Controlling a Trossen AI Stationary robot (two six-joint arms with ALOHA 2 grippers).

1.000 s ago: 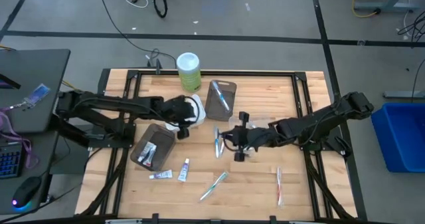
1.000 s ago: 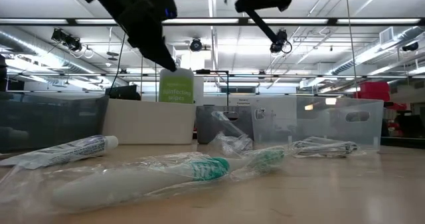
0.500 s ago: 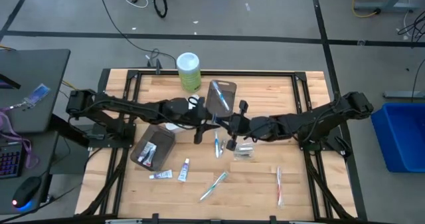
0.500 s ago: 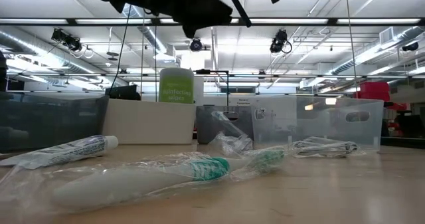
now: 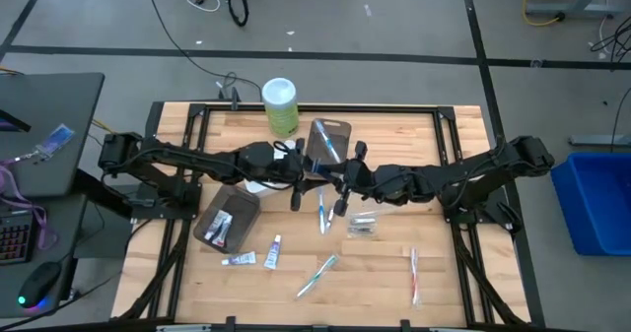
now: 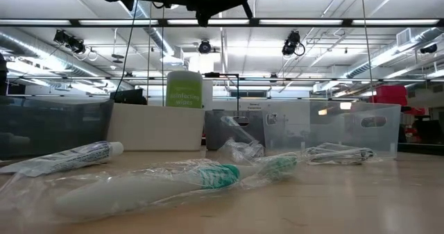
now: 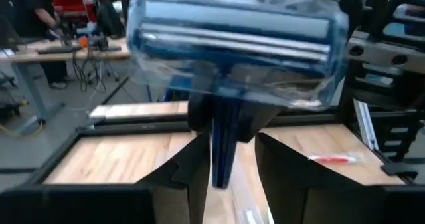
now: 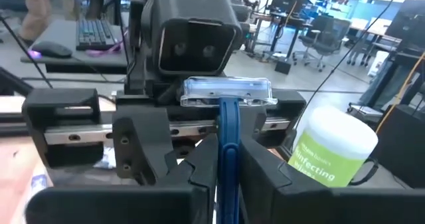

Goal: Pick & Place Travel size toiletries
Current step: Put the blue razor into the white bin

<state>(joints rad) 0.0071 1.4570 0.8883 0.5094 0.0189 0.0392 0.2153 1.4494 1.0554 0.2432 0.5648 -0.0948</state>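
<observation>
Blue plastic razor (image 7: 229, 48) in clear wrap, raised mid-desk (image 5: 394, 273), gripped by right gripper (image 5: 338, 188) only, its jaws clenched on handle.

Count: two arms, one razor (image 7: 232, 44) held by the right one, three toothbrushes (image 5: 320, 273) on the table, two tubes (image 5: 274, 251), a white mini tube and a dark item in the brown tray (image 5: 240, 200), one green canister (image 5: 280, 105).

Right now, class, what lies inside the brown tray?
The brown tray holds a white mini tube and a dark item. Anything beneath them is hidden.
</observation>
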